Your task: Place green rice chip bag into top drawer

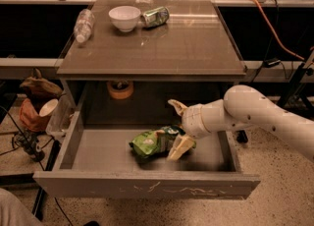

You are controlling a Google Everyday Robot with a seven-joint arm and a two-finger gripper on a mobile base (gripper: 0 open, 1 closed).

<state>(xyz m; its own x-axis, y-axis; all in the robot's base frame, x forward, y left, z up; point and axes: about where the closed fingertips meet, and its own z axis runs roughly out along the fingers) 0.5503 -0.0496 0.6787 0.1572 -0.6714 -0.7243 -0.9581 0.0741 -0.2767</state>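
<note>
The hand (172, 130) is inside the open top drawer (100, 152), right of centre. Its two fingers (180, 147) are spread wide, one raised towards the back and one low against the drawer floor. The green rice chip bag (153, 142) lies on the grey floor near the middle of the drawer. Its right end sits in the gap between the fingers and looks to be touching the lower one. Nothing appears to be pinching it.

The step in hand looks like the release and the exit. To do it well, keep the fingers spread and lift the hand straight up and back towards the right, so the lower finger slides off the foil rather than dragging it. The crinkly bag is light and could catch on a fingertip. The white arm (255, 117) crosses over the drawer's right wall, so it should rise before it swings, keeping clear of that wall and the underside of the desk (162, 48).

The bag lies on its side, crumpled. Its long axis runs roughly left to right, nearly parallel to the scratched front panel. The right end is angled a little towards the back and the left end a little towards the front. Which end is the bag's top cannot be told.
</note>
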